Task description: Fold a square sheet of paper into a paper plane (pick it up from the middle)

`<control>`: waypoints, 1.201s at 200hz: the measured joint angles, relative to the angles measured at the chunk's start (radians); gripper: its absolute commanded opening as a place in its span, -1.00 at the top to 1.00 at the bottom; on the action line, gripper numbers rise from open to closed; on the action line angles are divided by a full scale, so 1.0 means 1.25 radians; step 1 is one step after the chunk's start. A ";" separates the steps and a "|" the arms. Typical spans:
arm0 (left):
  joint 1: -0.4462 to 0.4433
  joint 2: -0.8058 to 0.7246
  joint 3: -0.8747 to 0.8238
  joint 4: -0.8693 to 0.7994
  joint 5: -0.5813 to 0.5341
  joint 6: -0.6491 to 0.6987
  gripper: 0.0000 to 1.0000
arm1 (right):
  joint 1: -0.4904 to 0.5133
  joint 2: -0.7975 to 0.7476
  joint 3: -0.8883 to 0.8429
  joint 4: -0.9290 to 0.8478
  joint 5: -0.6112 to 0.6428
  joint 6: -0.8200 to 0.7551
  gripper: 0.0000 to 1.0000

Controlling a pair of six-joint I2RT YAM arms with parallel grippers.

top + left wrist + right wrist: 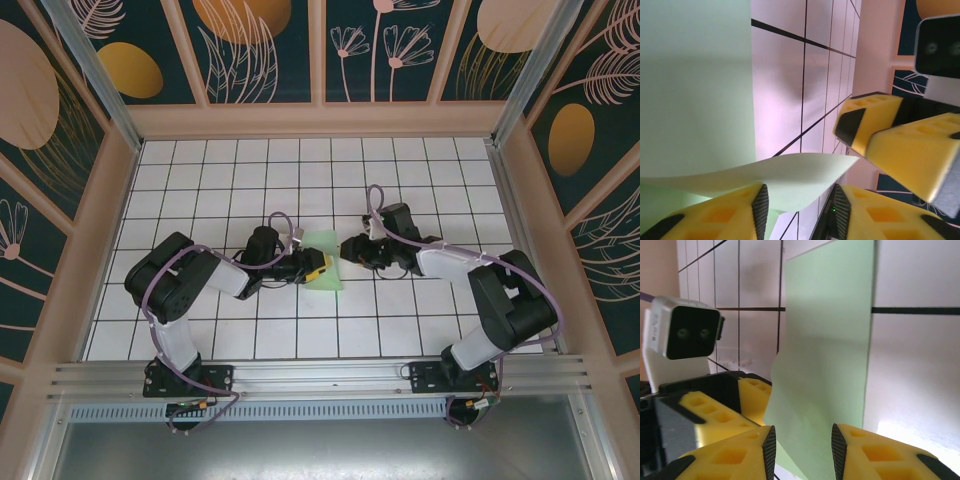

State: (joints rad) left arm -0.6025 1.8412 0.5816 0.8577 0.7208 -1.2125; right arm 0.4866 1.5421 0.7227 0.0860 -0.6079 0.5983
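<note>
The square sheet of paper lies pale mint-green on the white tiles between the two arms, one side curled up off the table. In the left wrist view the raised flap of the paper bends across the gap of my left gripper, whose yellow fingers stand apart on either side of it. My left gripper sits at the paper's near left edge. My right gripper is at the paper's right edge. Its fingers are open, and the paper runs between them in the right wrist view, around my right gripper.
The white grid-tiled table is walled by beige frames and dark floral panels. An aluminium rail carries both arm bases at the near edge. The two grippers stand close to each other; the right gripper's fingers show in the left wrist view.
</note>
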 measured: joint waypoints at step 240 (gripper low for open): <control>0.001 -0.013 0.002 -0.048 -0.006 0.020 0.30 | 0.043 0.109 0.127 -0.103 -0.025 -0.121 1.00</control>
State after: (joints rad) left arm -0.6014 1.8248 0.5835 0.7982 0.7128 -1.1881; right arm 0.5407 1.6787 0.8818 -0.0425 -0.6395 0.4465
